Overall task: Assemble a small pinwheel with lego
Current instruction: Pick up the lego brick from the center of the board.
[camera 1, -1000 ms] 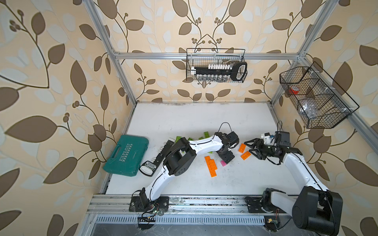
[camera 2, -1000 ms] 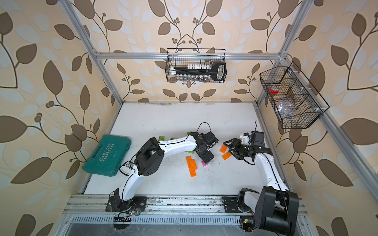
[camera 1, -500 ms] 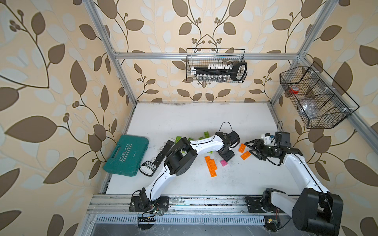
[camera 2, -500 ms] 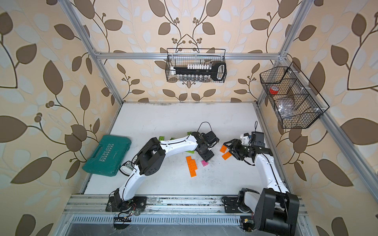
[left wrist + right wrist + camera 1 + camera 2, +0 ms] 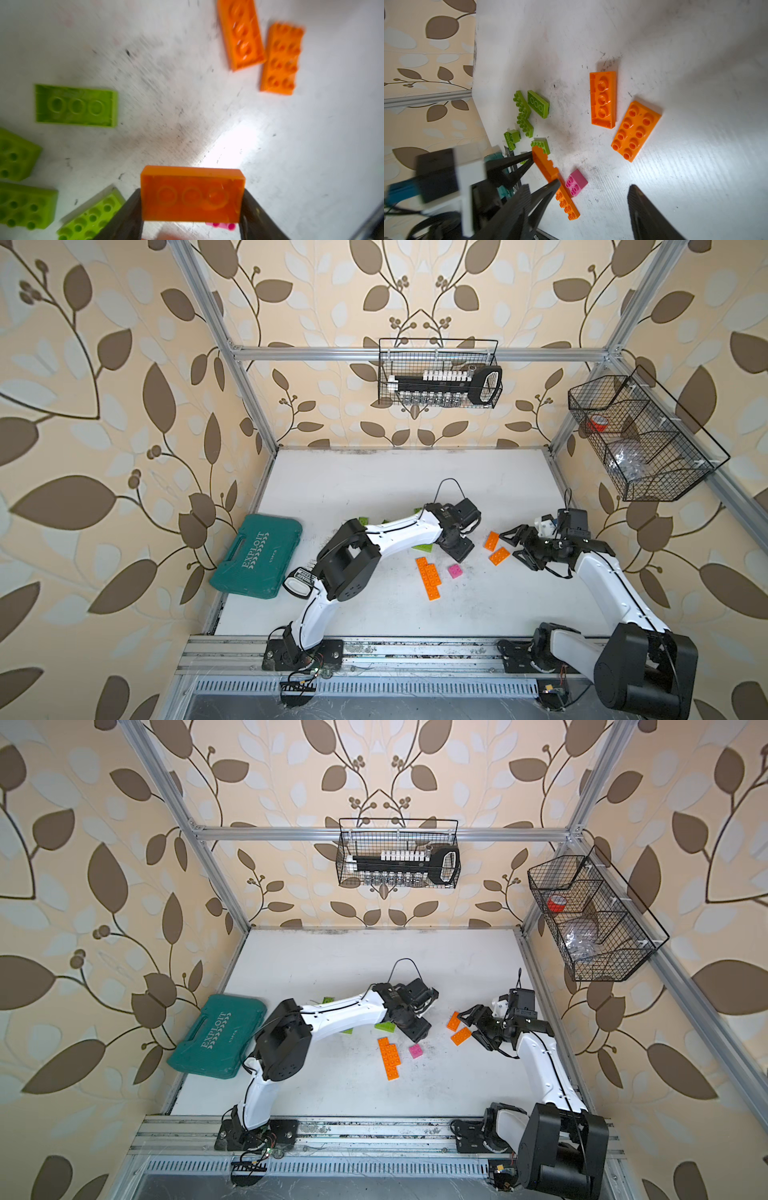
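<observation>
An orange brick point(image 5: 192, 197) is seen pinched between the jaws of the left gripper point(image 5: 545, 168), near the pink square brick point(image 5: 455, 571); the right gripper point(image 5: 511, 546) is held spread and empty beside two loose orange bricks point(image 5: 491, 540), with lime-green bricks point(image 5: 538, 104) scattered beyond

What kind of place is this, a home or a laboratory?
Probably a robot test cell, not a home: wallpaper panels fill an aluminium frame, and a left arm and a right arm are fixed to a rail at the edge of a white table.
</observation>
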Robot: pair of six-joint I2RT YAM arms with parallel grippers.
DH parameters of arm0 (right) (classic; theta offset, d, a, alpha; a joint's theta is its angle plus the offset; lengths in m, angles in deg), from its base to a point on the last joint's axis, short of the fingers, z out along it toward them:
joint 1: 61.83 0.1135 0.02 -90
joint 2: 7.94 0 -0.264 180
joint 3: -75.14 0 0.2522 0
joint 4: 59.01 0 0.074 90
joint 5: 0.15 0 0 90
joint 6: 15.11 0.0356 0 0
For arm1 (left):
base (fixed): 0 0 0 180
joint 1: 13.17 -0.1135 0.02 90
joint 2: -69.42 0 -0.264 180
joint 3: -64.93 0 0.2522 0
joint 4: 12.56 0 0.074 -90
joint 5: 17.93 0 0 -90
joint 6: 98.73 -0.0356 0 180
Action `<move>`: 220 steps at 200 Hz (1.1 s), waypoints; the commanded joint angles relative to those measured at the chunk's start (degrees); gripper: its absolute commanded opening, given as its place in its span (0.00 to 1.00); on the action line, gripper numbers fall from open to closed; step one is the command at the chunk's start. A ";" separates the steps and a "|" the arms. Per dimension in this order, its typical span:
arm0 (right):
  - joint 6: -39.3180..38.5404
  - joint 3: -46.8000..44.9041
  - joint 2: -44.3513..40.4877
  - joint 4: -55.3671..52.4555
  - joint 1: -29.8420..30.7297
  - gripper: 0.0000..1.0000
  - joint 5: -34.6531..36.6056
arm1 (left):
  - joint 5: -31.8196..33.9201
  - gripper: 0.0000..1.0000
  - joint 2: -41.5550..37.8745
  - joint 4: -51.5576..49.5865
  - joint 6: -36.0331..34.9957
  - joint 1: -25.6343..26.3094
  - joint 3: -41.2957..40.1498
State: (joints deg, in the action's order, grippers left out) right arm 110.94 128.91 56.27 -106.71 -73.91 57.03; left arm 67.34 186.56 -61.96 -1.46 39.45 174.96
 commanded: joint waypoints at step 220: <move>29.53 32.52 1.30 42.60 26.70 0.89 -15.14 | -62.67 0.00 -25.19 60.86 -27.10 -25.95 -4.39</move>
State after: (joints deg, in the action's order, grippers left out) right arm 137.13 158.68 56.64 -70.93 -49.78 39.81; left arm 12.46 160.70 -5.46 -26.86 13.35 168.95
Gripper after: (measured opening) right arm 0.888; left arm 0.658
